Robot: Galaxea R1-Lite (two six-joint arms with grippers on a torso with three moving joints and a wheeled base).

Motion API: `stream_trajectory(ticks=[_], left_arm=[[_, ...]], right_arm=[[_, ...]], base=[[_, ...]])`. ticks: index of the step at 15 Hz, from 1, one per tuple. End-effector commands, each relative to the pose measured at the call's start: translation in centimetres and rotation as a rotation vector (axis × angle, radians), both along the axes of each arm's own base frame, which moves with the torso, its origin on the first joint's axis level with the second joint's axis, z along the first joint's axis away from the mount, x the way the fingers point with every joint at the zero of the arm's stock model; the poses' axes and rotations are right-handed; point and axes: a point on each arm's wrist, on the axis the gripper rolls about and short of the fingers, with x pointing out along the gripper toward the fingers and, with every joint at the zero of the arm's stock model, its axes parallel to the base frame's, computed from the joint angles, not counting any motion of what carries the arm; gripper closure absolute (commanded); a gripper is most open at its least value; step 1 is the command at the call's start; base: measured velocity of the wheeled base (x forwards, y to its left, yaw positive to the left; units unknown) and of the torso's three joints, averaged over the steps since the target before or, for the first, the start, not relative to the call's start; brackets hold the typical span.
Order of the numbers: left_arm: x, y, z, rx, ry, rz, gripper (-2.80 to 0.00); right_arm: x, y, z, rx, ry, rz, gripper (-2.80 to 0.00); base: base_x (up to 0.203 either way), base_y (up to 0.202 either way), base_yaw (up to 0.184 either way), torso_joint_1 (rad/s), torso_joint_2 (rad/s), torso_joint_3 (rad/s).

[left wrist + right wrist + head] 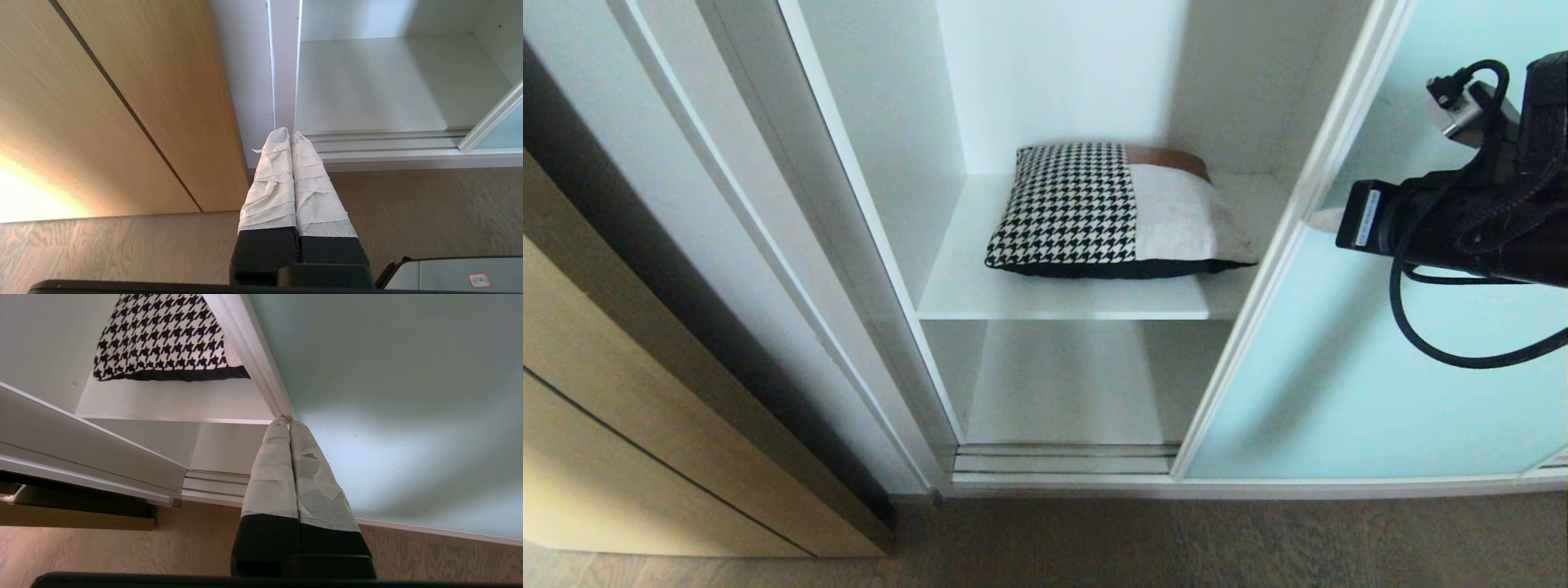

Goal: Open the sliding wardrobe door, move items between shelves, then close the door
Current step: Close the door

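The sliding wardrobe door [1347, 384] is a tall panel of frosted pale aqua glass in a thin silver-white frame. It stands upright and is slid to the right, so the left part of the wardrobe is open. Inside, the cushion [1115, 211] lies flat on the upper white shelf [980, 298], its longer side running across the shelf. Its left half is black-and-white houndstooth, its right half cream, with a brown strip at the back and a dark underside. The lower shelf [1066, 392] beneath holds nothing visible.

The right tool [289, 424] has its paper-wrapped fingers pressed together, holding nothing, tips at the door's frame edge beside the glass. The left tool [291, 134] is likewise closed and empty, low over the wooden floor [429, 212] near the light wooden cabinet [135, 102].
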Motion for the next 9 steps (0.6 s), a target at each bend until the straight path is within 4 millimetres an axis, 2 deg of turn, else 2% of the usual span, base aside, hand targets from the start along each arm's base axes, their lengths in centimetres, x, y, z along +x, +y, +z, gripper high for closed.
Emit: stream_trajectory(ticks=[1, 7, 9], left_arm=[[0.0, 0.0, 0.0, 0.0, 0.004, 0.001, 0.0], [0.0, 0.0, 0.0, 0.0, 0.004, 0.001, 0.0], [0.0, 0.0, 0.0, 0.0, 0.004, 0.0, 0.0]], right_arm=[[0.5, 0.2, -0.1, 0.001, 0.003, -0.001, 0.0], [1.3, 0.5, -0.3, -0.004, 0.003, -0.017, 0.0], [0.9, 1.6, -0.2, -0.003, 0.002, 0.021, 0.0]], base=[[0.0, 0.0, 0.0, 0.0, 0.0, 0.0], [0.0, 0.0, 0.0, 0.0, 0.0, 0.0], [0.0, 0.0, 0.0, 0.0, 0.0, 0.0]])
